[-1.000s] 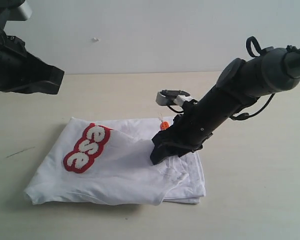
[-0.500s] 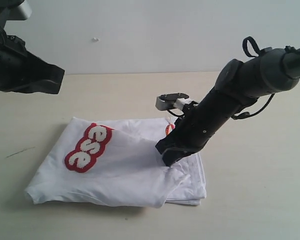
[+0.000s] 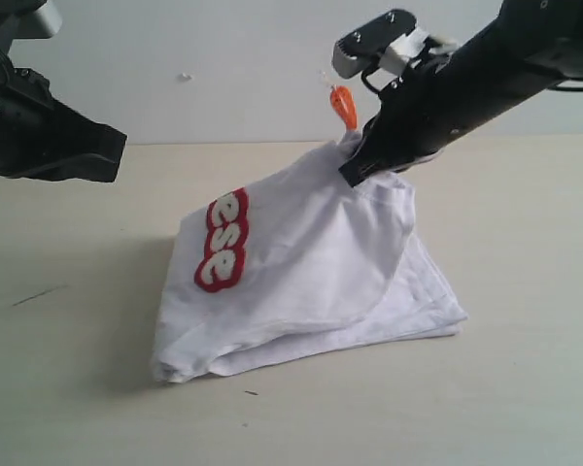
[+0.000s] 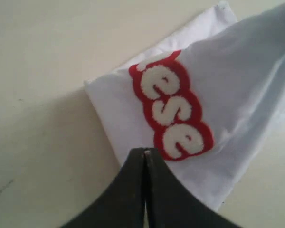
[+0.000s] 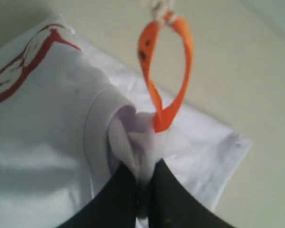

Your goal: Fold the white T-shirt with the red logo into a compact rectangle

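The folded white T-shirt (image 3: pixel 311 272) lies partly on the table, one corner pulled up high. My right gripper (image 3: pixel 355 175) is shut on the shirt's neck (image 5: pixel 140 137), where the orange neck tag (image 3: pixel 343 105) sticks up as a loop (image 5: pixel 166 71). The red logo (image 3: pixel 223 241) shows the letters "ese" on the slanted front (image 4: pixel 173 111). My left gripper (image 4: pixel 146 153) is shut with nothing in it, hovering above the table, left of the shirt. In the exterior view the left arm (image 3: pixel 39 126) stays high at the far left.
The beige table (image 3: pixel 525 388) carries the shirt's lower folds (image 3: pixel 408 320). A pale wall (image 3: pixel 223 58) rises behind it. A thin dark mark (image 3: pixel 39 294) lies on the table's left side.
My right gripper has risen and moved back with the shirt's neck in it, lifting that side of the folded shirt off the table. The logo now lies on a slant. The left arm has stayed put.
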### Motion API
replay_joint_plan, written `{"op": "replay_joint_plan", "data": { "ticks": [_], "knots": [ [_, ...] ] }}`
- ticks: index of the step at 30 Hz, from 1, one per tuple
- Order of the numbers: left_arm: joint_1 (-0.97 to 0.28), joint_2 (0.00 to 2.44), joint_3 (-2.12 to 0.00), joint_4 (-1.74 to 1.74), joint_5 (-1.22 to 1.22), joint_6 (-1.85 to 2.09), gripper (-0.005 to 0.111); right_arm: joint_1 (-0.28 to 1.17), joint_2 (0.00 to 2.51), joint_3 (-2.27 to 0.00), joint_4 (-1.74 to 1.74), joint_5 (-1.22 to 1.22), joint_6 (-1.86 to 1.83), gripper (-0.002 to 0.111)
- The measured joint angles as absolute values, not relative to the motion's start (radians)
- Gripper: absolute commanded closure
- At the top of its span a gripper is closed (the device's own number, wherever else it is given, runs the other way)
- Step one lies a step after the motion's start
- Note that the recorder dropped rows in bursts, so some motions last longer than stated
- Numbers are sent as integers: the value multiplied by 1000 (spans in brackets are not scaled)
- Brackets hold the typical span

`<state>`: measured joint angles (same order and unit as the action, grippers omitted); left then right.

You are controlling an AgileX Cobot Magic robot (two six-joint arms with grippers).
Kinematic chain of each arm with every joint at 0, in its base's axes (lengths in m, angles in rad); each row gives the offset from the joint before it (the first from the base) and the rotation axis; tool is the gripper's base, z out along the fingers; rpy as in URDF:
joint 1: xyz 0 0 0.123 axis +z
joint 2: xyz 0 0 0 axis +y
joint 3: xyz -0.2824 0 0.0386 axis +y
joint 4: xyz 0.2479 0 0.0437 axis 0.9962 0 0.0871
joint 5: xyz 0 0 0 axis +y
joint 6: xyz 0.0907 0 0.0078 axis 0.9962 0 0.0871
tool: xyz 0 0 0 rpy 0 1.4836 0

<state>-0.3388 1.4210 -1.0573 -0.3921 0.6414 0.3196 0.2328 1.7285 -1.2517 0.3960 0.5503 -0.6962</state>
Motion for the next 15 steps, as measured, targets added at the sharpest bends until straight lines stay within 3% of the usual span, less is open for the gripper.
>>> {"op": "replay_joint_plan", "data": {
  "ticks": [12,15],
  "knots": [
    [-339,1421,-1057,-395,627,324,107,233,1781,-1252,-425,471,-187,108],
    [-339,1421,-1057,-397,627,324,107,233,1831,-1252,-681,505,17,102]
  ]
}}
